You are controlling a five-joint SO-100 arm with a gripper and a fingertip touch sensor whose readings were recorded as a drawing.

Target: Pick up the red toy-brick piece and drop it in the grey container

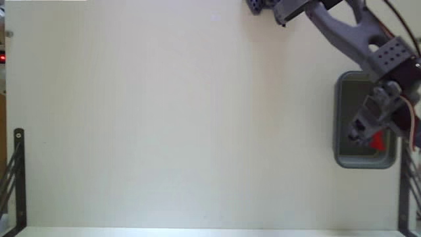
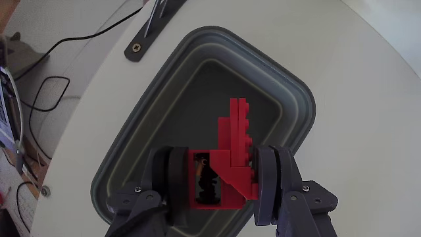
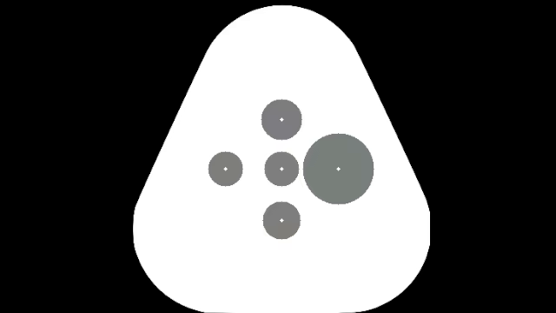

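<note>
A grey container lies directly beneath the gripper, its dark inside showing nothing resting in it. The gripper's two fingers are clamped on the red toy-brick piece, held above the tub's interior. The drop appears at hand; the next move likely calls only for opening the fingers.

Two cameras: one fixed overhead, one on the wrist.

The fixed view looks straight down from well above the table, with the grey container small at the frame's right edge. The wrist view looks down close past the fingers into that container, which both views share, along with the red piece, the gripper and bare table.
</note>
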